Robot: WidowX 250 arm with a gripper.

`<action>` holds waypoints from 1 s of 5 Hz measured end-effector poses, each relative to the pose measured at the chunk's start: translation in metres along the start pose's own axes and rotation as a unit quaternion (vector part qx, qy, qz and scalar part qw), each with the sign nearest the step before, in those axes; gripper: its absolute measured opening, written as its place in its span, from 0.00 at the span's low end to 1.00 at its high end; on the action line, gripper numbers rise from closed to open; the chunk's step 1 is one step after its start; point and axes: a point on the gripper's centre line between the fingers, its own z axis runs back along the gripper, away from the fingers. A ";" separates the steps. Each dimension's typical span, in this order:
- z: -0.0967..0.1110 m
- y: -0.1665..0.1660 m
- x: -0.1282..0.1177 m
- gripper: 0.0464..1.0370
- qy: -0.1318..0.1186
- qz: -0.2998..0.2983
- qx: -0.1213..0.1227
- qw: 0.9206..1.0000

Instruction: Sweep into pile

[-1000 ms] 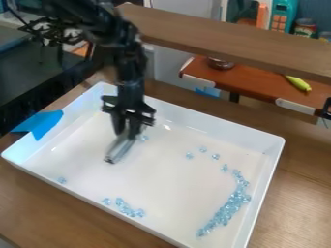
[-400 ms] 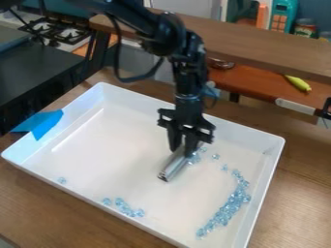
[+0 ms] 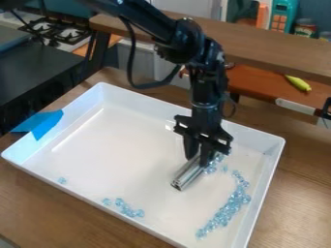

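Over the right half of the white tray (image 3: 58, 186) hangs the black gripper (image 3: 198, 159), shut on a silvery metallic bar (image 3: 186, 175) that slants down toward the front left, low over the tray floor. Several light blue beads (image 3: 211, 169) lie against the bar's right side, partly hidden by the gripper. A curved band of blue beads (image 3: 226, 211) runs along the tray's right side. Near the front wall is a small group of beads (image 3: 129, 209), and a lone bead (image 3: 62, 180) lies at the front left.
Blue tape (image 3: 44, 124) covers part of the tray's left wall. The tray's raised walls surround the beads. Behind it stand a wooden shelf (image 3: 259, 44) and a reddish-brown counter (image 3: 259, 87) with a yellow-green toy (image 3: 298, 83). A stove (image 3: 57, 32) is at the back left.
The gripper has moved right and somewhat toward the front with the bar. The loose beads near the middle right are now gathered closer together beside the bar; the other groups look unchanged.
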 end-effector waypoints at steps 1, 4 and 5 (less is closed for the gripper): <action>-0.001 -0.021 -0.008 0.29 0.007 -0.025 -0.016 1.000; 0.046 0.070 -0.010 0.29 -0.032 0.037 -0.041 0.998; 0.051 0.117 -0.024 0.29 -0.032 0.057 -0.023 0.998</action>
